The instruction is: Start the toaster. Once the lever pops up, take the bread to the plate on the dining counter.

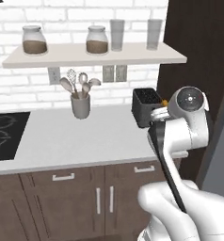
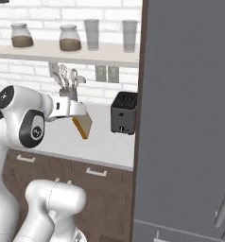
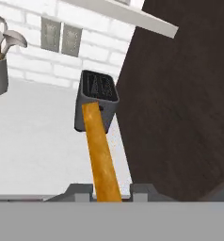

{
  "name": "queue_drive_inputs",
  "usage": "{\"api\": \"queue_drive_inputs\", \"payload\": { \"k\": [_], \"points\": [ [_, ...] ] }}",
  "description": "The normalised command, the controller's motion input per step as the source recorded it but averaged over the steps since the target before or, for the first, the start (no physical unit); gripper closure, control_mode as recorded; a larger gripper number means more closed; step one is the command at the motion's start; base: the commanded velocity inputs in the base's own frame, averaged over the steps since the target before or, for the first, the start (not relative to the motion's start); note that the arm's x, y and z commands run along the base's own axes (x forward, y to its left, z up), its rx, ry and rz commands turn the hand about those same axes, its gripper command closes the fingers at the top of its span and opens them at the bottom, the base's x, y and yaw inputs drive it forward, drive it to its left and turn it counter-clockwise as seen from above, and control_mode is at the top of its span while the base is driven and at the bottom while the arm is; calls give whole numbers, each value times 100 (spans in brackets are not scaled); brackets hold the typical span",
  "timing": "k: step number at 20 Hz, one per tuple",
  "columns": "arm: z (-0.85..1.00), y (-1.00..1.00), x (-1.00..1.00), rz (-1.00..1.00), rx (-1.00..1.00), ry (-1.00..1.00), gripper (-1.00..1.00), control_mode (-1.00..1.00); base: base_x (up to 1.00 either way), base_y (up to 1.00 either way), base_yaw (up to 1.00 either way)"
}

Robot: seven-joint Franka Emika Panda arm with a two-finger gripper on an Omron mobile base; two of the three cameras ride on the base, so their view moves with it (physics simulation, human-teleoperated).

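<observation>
My gripper [image 2: 77, 112] is shut on the bread [image 2: 82, 125], a golden-yellow slice hanging tilted above the white worktop [image 2: 105, 142]. It is held clear of the toaster [image 2: 123, 113], to the toaster's left. In the hand view the bread [image 3: 100, 155] runs up from between my fingertips [image 3: 81, 190] toward the dark toaster [image 3: 97, 96], whose top slots look empty. In the left base view the toaster [image 1: 146, 107] stands at the worktop's right end, and a sliver of bread [image 1: 164, 102] peeks from behind my arm. The plate and the dining counter are out of view.
A grey utensil holder [image 1: 80, 104] stands at the back of the worktop. A shelf [image 1: 95, 54] above carries jars and glasses. A black cooktop [image 1: 5, 134] lies at the left. A tall dark panel [image 2: 190, 118] rises right of the toaster.
</observation>
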Motion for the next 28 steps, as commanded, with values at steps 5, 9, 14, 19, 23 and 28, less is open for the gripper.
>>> {"api": "queue_drive_inputs", "payload": {
  "k": [5,9,14,19,23,28],
  "points": [
    [0,0,0,0,0,0,100,100,-55,52,32],
    [0,0,0,0,0,0,100,100,-61,51,36],
    [0,0,0,0,0,0,100,100,-44,39,42],
    [0,0,0,0,0,0,100,100,-21,13,48],
    [0,0,0,0,0,0,100,100,-19,0,51],
    [0,0,0,0,0,0,100,100,-45,0,55]
  ]
}}
